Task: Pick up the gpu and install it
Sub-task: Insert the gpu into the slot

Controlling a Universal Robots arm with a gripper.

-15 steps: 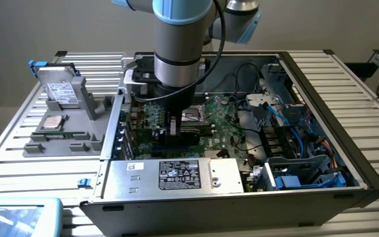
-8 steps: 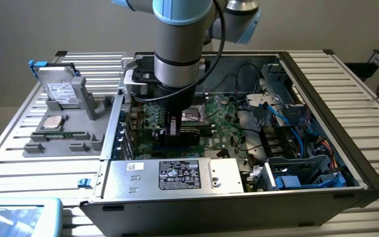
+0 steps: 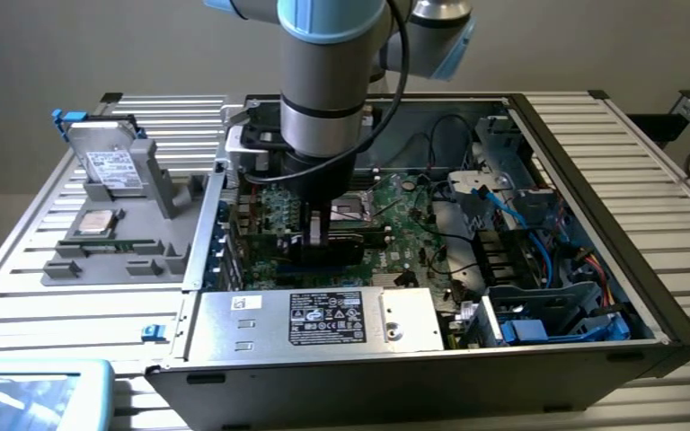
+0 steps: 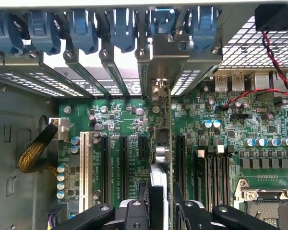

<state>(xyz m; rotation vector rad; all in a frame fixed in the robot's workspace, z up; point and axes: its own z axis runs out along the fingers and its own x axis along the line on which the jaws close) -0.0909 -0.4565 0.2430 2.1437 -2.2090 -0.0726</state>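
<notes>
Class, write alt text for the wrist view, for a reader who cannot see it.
Two black fingers clamp the graphics card edge-on, upright over the green motherboard. Its metal bracket end points toward a row of blue clips on the case wall.

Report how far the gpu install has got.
Done: the thin green gpu card is picked up, clamped edge-on in the black gripper inside the open computer case. In hand: it stands along the green motherboard slots, bracket at the rear openings. Left: not yet released; seating cannot be judged.
</notes>
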